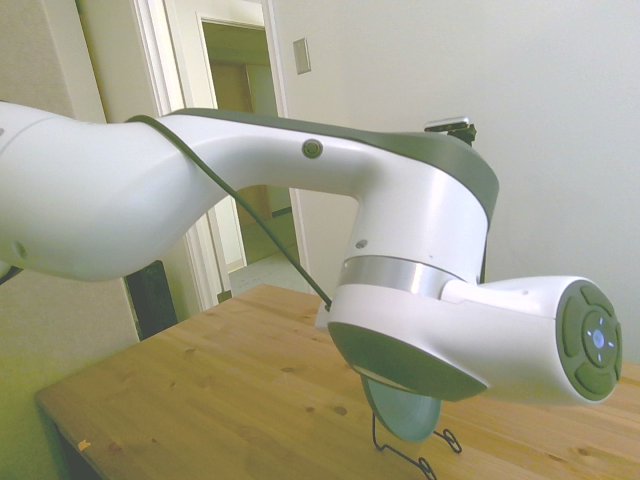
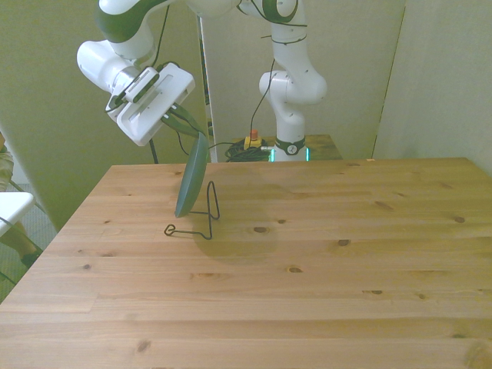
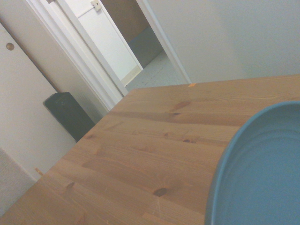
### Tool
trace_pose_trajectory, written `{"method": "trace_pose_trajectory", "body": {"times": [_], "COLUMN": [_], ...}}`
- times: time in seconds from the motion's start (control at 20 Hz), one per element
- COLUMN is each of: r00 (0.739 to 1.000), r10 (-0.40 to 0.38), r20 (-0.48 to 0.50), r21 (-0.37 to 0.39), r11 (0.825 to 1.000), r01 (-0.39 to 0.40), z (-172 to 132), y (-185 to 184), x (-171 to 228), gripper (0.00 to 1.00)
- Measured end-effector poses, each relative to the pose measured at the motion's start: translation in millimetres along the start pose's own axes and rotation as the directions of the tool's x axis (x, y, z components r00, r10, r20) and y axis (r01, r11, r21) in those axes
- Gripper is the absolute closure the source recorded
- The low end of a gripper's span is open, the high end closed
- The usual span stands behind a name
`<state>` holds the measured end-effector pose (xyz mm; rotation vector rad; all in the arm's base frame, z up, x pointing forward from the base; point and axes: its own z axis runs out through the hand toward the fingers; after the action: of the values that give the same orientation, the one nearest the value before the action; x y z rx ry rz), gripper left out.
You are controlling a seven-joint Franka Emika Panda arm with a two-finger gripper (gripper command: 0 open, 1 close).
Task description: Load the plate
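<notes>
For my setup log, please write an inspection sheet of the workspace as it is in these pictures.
Surface: wooden table, bare apart from the items below.
Job's things: plate on edge, nearly upright, its lower edge at the wire stand; its top edge is at the gripper.
Clutter: nothing seen.
Grippers: gripper holds the plate's top edge.
Cables: black cable along the arm; a bundle on the wooden stand near the base.
Surroundings: open doorway, pale walls, dark box against the wall.

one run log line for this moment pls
phase: placing | tool: shut on plate rim | plate: on edge, tilted, at wire stand | table: wooden
</notes>
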<state>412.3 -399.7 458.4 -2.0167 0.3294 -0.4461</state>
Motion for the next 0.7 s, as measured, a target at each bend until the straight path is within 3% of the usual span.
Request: {"method": "trace_pose_trajectory", "body": {"times": [0.3, 0.7], "r00": [1.000, 0.999], "r10": [-0.019, -0.034], "r20": [-0.009, -0.030], "r21": [0.037, 0.101], "r11": [0.999, 0.994], "r01": [0.019, 0.037], "z": [-6, 18], "y": [8, 18], "x": [-8, -8], "gripper": [1.00, 1.00]}}
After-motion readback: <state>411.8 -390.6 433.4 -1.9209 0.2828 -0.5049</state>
